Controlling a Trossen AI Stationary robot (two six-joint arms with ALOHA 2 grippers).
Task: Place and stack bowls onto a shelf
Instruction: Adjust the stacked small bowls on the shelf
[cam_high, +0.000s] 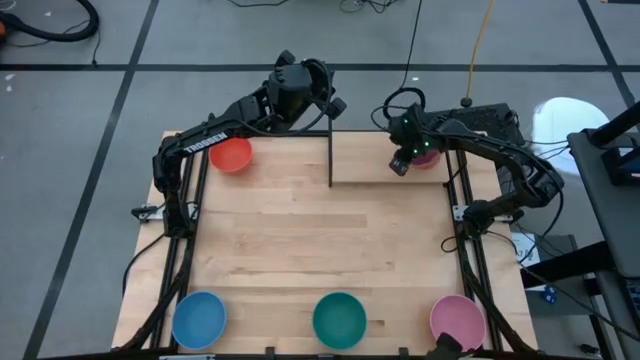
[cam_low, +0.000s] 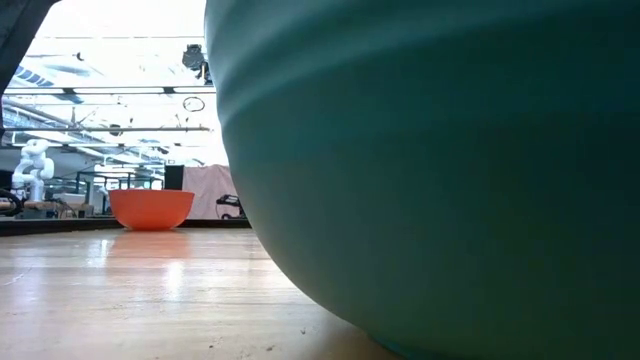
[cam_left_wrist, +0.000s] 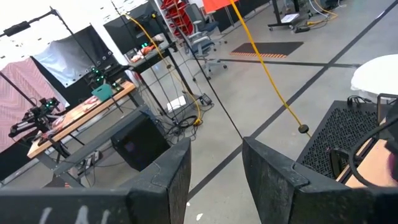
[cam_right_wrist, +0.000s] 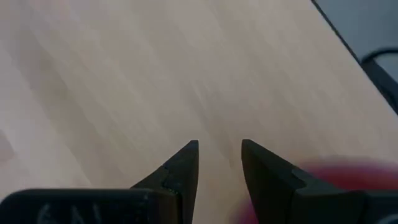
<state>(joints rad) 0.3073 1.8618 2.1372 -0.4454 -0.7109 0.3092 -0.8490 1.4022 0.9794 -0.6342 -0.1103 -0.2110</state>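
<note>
Left gripper (cam_high: 333, 104): sitting at the far edge of the table, just beyond the top of the black post, pointing out over the floor. In the left wrist view its two dark fingers (cam_left_wrist: 168, 180) are standing a narrow gap apart with nothing between them, and only the room is showing past them.

Right gripper (cam_high: 400, 163): hovering over the far right part of the wooden tabletop (cam_high: 300, 240), pointing down. In the right wrist view its fingers (cam_right_wrist: 180, 165) are parted by a narrow gap over bare wood, gripping nothing, with a blurred pink-red shape at the picture's edge just beside one finger.

Red-orange bowl (cam_high: 231, 154): resting upright near the far left corner of the table, partly under the left arm; in the low view it is showing as an orange bowl (cam_low: 151, 208) far across the wood.

Blue bowl (cam_high: 199, 318): sitting at the near left edge of the table.

Teal bowl (cam_high: 339, 319): sitting at the near edge in the middle, between the blue and pink bowls and well apart from each; it is filling most of the low view (cam_low: 430, 160).

Pink bowl (cam_high: 457, 320): sitting at the near right edge.

Small bowl under right wrist (cam_high: 425, 158): only a reddish sliver is showing; its exact colour cannot be told.

Black post (cam_high: 330, 158): standing on the far middle of the tabletop, between the two grippers.
</note>
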